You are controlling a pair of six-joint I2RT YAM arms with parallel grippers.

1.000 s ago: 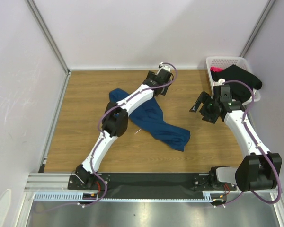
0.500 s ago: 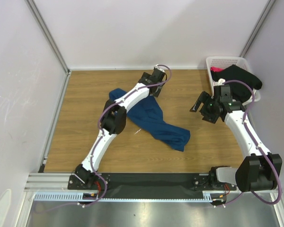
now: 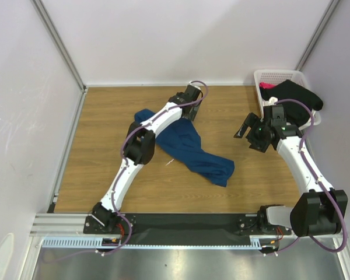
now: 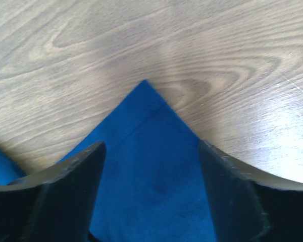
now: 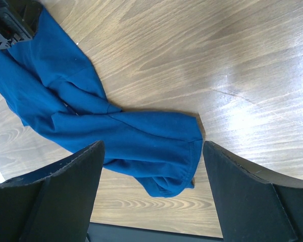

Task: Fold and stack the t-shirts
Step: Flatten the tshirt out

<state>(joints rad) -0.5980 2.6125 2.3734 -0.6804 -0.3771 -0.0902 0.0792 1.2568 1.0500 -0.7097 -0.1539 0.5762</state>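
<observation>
Blue t-shirt [image 3: 189, 149] lay crumpled on the table [image 3: 105, 146], its far corner between the parted fingers of my left gripper [image 4: 150, 151], not yet pinched. I judged that closing there could catch only the tip, so the cloth might slip out on the lift or drag twisted. My right gripper [image 5: 152, 146] hung open over the wood, holding nothing. I counted one blue shirt out, one black garment [image 3: 294, 93] and one pink garment [image 3: 268, 86] in the single basket [image 3: 280, 74].
</observation>
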